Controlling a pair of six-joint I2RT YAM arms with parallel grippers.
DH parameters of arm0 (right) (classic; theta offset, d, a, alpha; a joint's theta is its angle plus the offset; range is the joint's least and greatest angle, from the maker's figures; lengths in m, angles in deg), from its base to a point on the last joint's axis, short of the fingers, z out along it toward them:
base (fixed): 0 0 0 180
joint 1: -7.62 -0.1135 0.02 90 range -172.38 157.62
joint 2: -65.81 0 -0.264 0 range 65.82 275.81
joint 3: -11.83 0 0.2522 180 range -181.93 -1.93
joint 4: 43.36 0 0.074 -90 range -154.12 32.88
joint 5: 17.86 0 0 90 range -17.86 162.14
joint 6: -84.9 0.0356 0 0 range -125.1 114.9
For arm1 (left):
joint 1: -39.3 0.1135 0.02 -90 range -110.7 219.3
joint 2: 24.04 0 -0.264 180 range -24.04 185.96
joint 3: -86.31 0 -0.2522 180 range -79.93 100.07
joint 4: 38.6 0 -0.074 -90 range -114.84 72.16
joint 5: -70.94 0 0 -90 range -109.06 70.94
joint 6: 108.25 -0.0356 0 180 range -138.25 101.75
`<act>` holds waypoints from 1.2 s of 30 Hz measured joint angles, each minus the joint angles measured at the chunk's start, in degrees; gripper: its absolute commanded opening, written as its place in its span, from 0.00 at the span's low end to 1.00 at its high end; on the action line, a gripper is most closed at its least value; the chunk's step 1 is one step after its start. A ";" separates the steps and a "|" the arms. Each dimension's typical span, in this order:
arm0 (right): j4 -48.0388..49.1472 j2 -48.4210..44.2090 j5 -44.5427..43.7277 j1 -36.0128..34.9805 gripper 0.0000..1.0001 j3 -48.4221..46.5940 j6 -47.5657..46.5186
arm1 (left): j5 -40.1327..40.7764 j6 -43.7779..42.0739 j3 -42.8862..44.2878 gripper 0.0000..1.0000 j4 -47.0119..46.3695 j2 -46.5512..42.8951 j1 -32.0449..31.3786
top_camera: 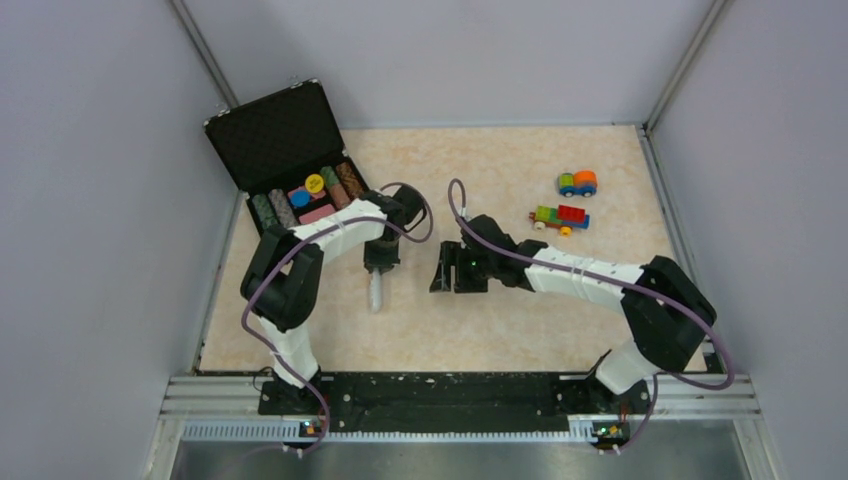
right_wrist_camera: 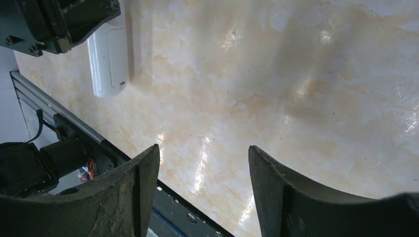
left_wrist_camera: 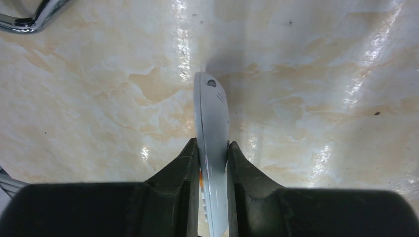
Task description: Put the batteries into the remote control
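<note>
White plastic is pinched between the narrow jaws of the left gripper (left_wrist_camera: 213, 145): it has hold of the remote control (left_wrist_camera: 213, 123) across its thin thickness, at one end. In the top view the remote's long axis runs from that gripper toward the bottom of the frame. Whether its free end touches the table (top_camera: 520, 330) I cannot tell.

The right gripper (right_wrist_camera: 203, 153) stands wide open and holds nothing. In the top view it sits just right of the remote, level with it, with a strip of bare table between. From the right wrist view the remote lies at upper left, one broad face turned toward this gripper, with a rectangular panel outlined on it, likely the battery door.

No batteries show in any view, so their place cannot be told.

By my reading, the coming move turns on the left gripper opening to let go of the remote and closing again. Room is free to the right and toward the frame's bottom. The metal rail (right_wrist_camera: 74, 123) is near at lower left of the right wrist view. The chip case (top_camera: 290, 160) at upper left and toy cars (top_camera: 565, 205) at upper right lie well apart.
</note>
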 measured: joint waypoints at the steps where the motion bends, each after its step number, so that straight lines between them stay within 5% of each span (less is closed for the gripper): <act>1: -0.35 -0.24 -0.02 0.07 0.64 0.02 0.04 | 0.37 0.59 0.44 0.11 0.09 0.52 -0.52; 5: -1.01 -0.35 0.04 1.07 0.63 0.04 0.46 | 1.84 2.54 1.05 0.13 0.52 2.73 -2.16; 12: -1.70 -1.22 -0.20 2.45 0.63 0.96 0.66 | 3.32 4.07 1.79 0.33 1.38 3.65 -2.99; 23: -2.27 -3.26 -0.94 2.97 0.63 2.80 0.63 | 0.87 5.81 1.81 0.38 0.04 3.67 -4.02; 26: -2.27 -3.26 -1.07 2.97 0.63 3.08 0.63 | 0.52 5.84 1.81 0.26 -0.07 3.67 -4.07; 29: -2.21 -3.26 -1.07 2.97 0.63 3.08 0.63 | 0.63 5.75 1.86 0.00 0.09 3.56 -4.07; 36: -1.77 -3.28 -1.01 2.97 0.63 4.09 0.59 | 1.01 5.66 0.96 0.00 -0.70 2.54 -4.07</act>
